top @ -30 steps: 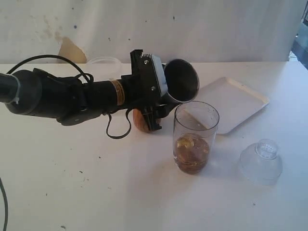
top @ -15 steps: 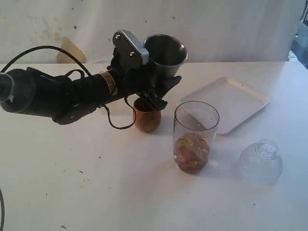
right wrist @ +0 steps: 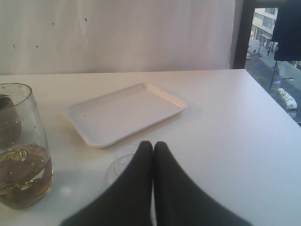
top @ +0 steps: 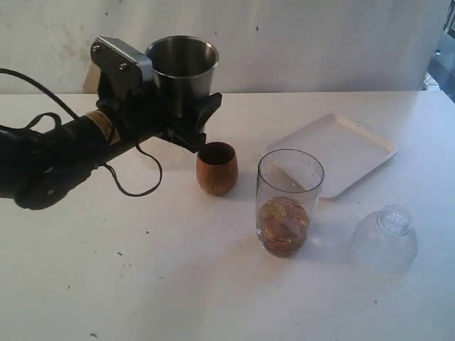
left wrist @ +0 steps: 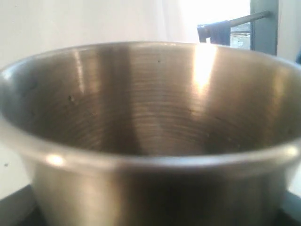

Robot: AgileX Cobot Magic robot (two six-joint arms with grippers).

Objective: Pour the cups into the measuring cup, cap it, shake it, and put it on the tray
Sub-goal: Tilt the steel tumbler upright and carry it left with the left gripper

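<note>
Exterior view: the left arm reaches in from the left, raised over the table [top: 142, 284]. The left gripper [top: 193, 117] clamps the steel tumbler [top: 183, 67] upright left of centre. The wooden cup [top: 217, 168] stands just below and to the right of it. The measuring cup [top: 289, 202], with brown liquid in its base, stands at centre with bare table on its left and near sides. The tray [top: 341, 153] lies far right and the clear domed lid [top: 386, 238] near right, the two apart.

Left wrist view: the tumbler's rim and wall fill the frame.

Right wrist view: the right gripper [right wrist: 153, 155], fingers pressed together, is held level, well above the table, on the near side of the lid, with the tray beyond.
</note>
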